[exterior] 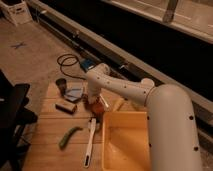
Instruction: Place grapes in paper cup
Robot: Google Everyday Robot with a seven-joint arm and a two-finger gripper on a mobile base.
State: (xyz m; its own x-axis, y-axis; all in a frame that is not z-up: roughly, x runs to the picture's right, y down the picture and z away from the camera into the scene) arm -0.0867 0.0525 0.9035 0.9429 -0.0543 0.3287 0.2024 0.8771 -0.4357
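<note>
My gripper (94, 101) hangs from the white arm (125, 92) and is low over the middle of the wooden table (50, 130). It is right at a smooth orange-red round fruit (98, 107). The grapes do not show; the gripper hides the spot beneath it. A flat pale bluish thing lies just left of the gripper, a short gap away. A dark grey cup (61, 85) stands further left.
A dark flat block (66, 106) lies in front of the cup. A green vegetable (69, 136) and a white long-handled utensil (90, 142) lie near the front. A yellow bin (125, 145) stands at the right. A cable coil (67, 61) lies on the floor behind.
</note>
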